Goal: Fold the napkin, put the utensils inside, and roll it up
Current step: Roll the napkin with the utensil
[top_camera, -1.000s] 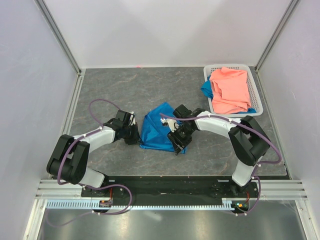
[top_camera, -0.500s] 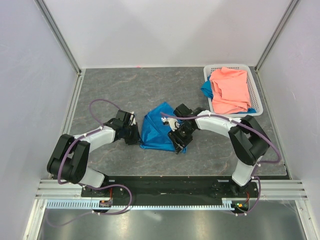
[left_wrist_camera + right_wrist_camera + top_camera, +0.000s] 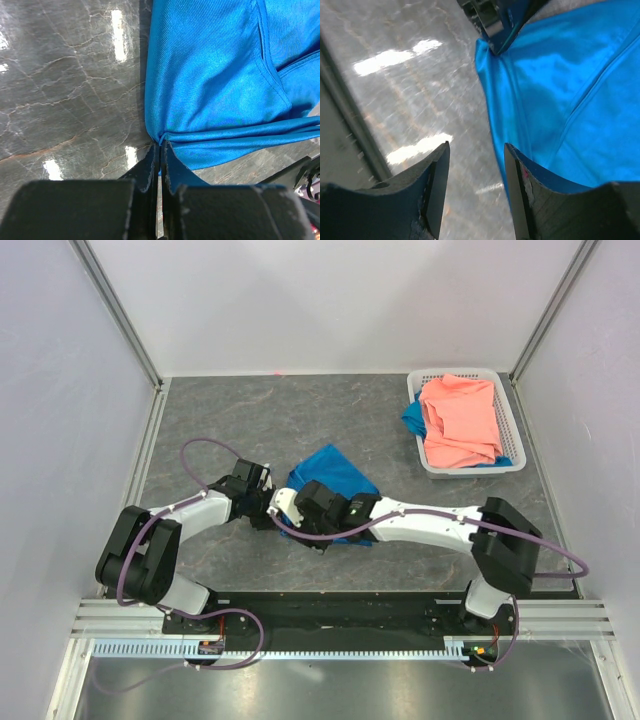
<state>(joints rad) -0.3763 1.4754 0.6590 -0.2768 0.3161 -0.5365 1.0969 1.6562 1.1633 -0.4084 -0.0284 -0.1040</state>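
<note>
Grey marbled tabletop [image 3: 250, 410] open across the back, white slatted plastic basket [image 3: 509, 415] filling far-right corner, bright blue cloth napkin [image 3: 335, 468] bunched mid-table.

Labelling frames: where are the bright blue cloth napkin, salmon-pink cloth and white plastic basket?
bright blue cloth napkin [image 3: 335, 468], top view, far part.
salmon-pink cloth [image 3: 460, 420], top view, middle.
white plastic basket [image 3: 470, 471], top view, near rim.

Sheeny cloth napkin [image 3: 215, 90], glossy marbled table [image 3: 65, 90]

I saw bright, even overhead light, white glare on the glossy worktop [image 3: 120, 35], sheen on the napkin [image 3: 560, 85], and blur across the right wrist view.
</note>
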